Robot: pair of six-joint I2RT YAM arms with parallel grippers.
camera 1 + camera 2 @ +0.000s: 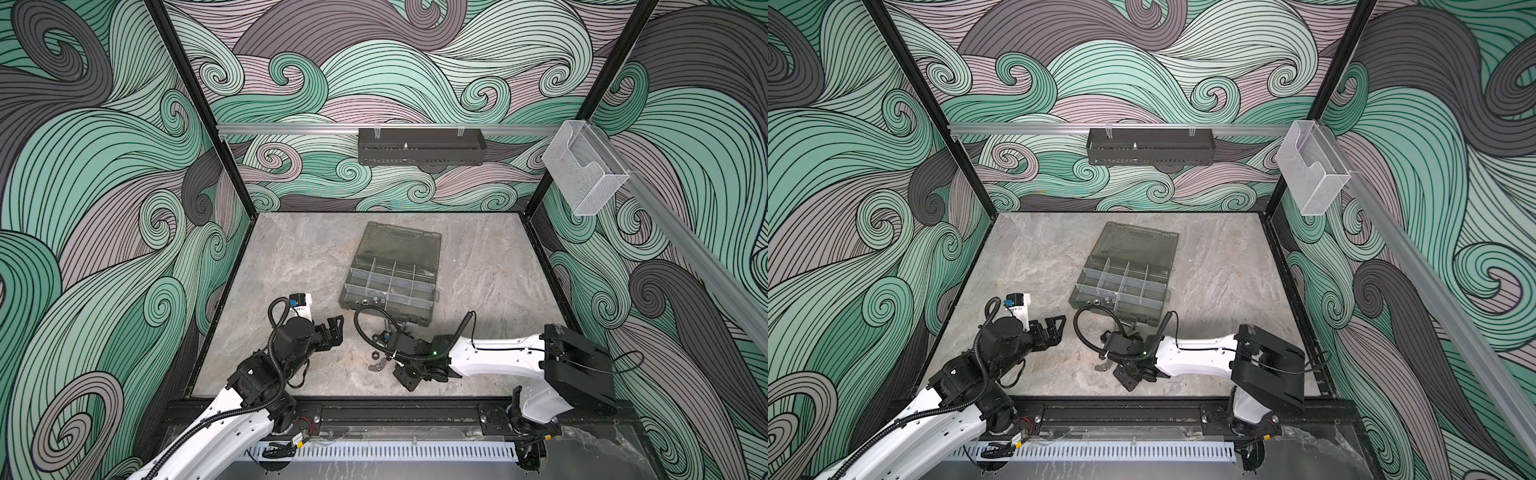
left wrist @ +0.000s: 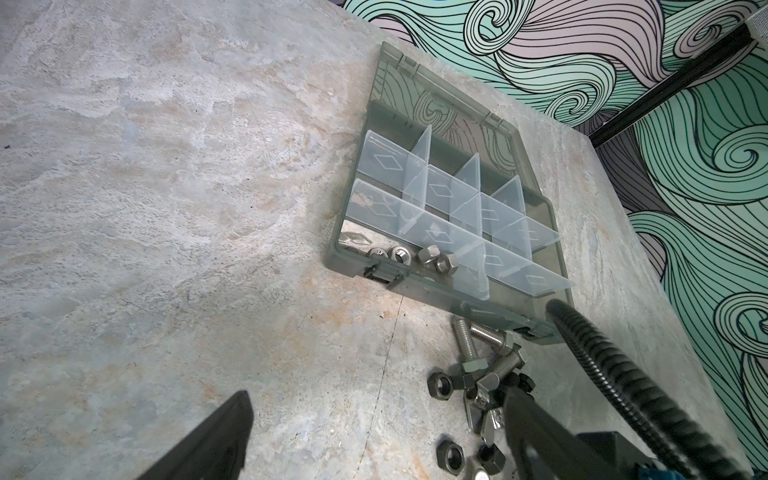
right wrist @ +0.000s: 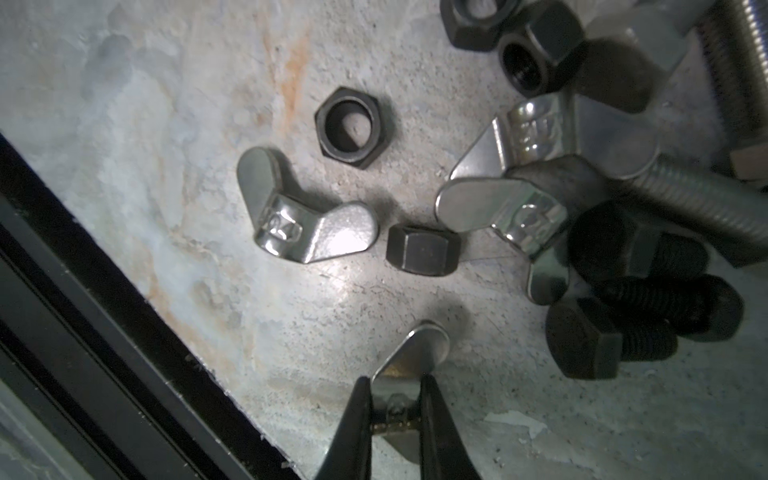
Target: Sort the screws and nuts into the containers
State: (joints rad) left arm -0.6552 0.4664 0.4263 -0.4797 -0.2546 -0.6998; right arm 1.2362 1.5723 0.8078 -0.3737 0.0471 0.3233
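Observation:
My right gripper is shut on a silver winged nut just above the table, near its front edge. Loose beside it lie another winged nut, a black hex nut, a black cap nut, black screws and silver screws. The grey organiser case lies open behind the pile, and several silver nuts rest in its near left cell. My left gripper hangs open and empty left of the pile, seen in both top views.
A black perforated tray hangs on the back rail, and a white wire-mesh box on the right rail. The black frame rail runs close along the table's front edge by my right gripper. The case lid lies flat behind the cells.

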